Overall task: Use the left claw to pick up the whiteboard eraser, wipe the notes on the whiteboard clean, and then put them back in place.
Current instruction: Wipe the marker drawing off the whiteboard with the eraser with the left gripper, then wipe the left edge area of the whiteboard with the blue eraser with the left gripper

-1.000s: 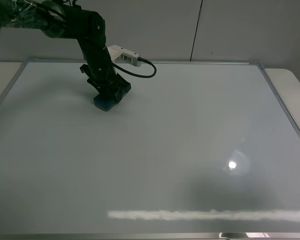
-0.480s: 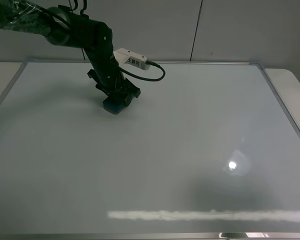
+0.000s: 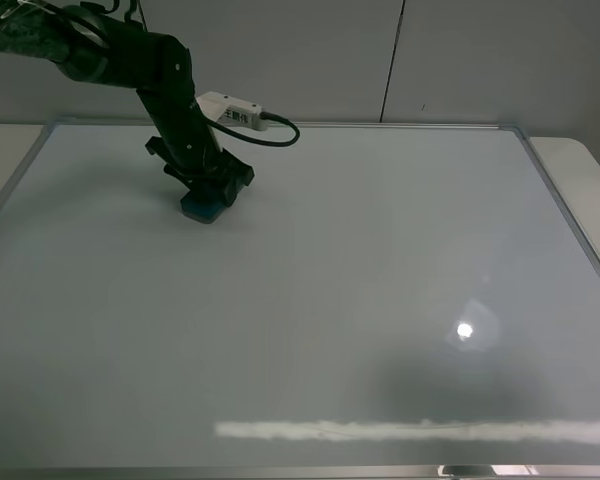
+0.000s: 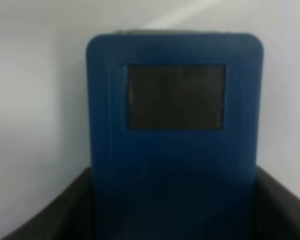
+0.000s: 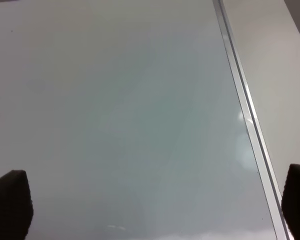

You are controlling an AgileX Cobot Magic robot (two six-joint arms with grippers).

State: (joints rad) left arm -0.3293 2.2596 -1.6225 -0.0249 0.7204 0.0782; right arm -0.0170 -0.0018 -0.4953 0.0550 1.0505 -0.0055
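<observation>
Slid back toward the left edge of the whiteboard (image 3: pixel 330 300) over the last half second, left claw (image 3: pixel 210 188) and eraser (image 3: pixel 200 209) together. Now also slightly left of the spot held a second ago, after a swing to the right in between. Kept throughout to the same far-left part of the board, near the far rail of the silver frame (image 3: pixel 380 126). Carried along with the arm: the white housing (image 3: pixel 230 107) and its looped black cable (image 3: pixel 283 133), both further left than half a second ago. Unchanged in all three high views: the bright light spot (image 3: pixel 465 330) and the pale streak (image 3: pixel 420 430) reflected toward the near edge.

Clamped narrow on the eraser, with black fingers (image 4: pixel 45 220) against both long sides in the left wrist view. Pressed down on the board under the claw, arm leaning in from the far left corner. Close up, a teal-blue block with rounded corners and a dark square patch (image 4: pixel 176 96) on its upper face. Board surface directly beneath it hidden.

On the white housing, a label (image 3: pixel 236 115) with dark print, too small to read.

Spread wide on the right claw (image 5: pixel 154 205): only two dark fingertips (image 5: pixel 10 202) showing, at opposite edges of its wrist view, nothing between them. Beyond them, bare glossy board, a stretch of the frame, and a pale table (image 5: pixel 275 50) just outside that rail.
</observation>
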